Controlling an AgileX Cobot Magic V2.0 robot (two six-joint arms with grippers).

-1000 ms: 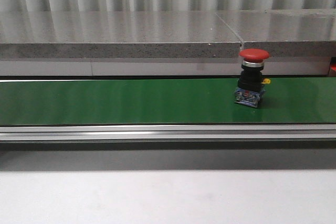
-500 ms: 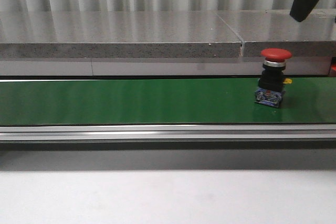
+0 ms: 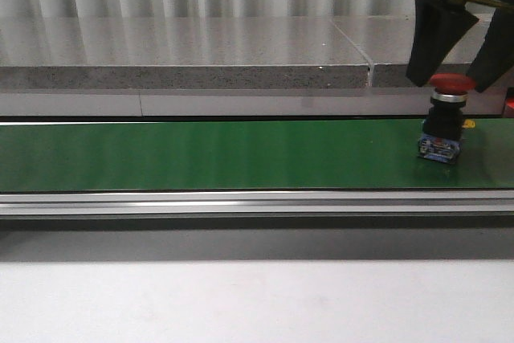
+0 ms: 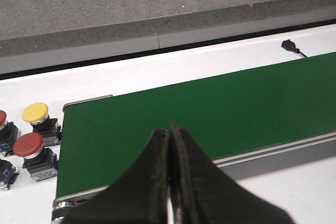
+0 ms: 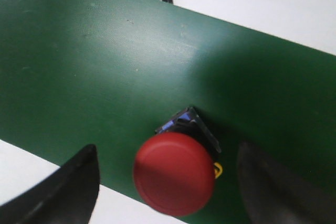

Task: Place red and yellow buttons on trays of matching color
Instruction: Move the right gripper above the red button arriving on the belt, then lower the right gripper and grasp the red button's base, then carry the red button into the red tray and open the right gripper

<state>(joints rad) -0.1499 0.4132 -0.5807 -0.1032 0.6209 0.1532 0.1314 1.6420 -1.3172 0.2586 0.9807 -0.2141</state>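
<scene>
A red button point(image 3: 446, 119) with a black body and blue base stands upright on the green conveyor belt point(image 3: 201, 154) at the far right. My right gripper point(image 3: 455, 78) is open just above it, its fingers straddling the red cap; the right wrist view shows the button point(image 5: 175, 172) between the two fingers, untouched. My left gripper point(image 4: 170, 129) is shut and empty over the belt's other end point(image 4: 210, 108). Beside that end stand a yellow button point(image 4: 37, 117) and a red button point(image 4: 30, 150). No tray is in view.
A grey stone ledge point(image 3: 185, 54) runs behind the belt. An aluminium rail point(image 3: 241, 201) edges the belt's front, with a white table point(image 3: 241, 303) below. Part of another red button point(image 4: 2, 124) and a black cable plug point(image 4: 290, 45) show in the left wrist view.
The red button has ridden the belt to the right. My right gripper has come down from the top right and now hangs open over the button.
</scene>
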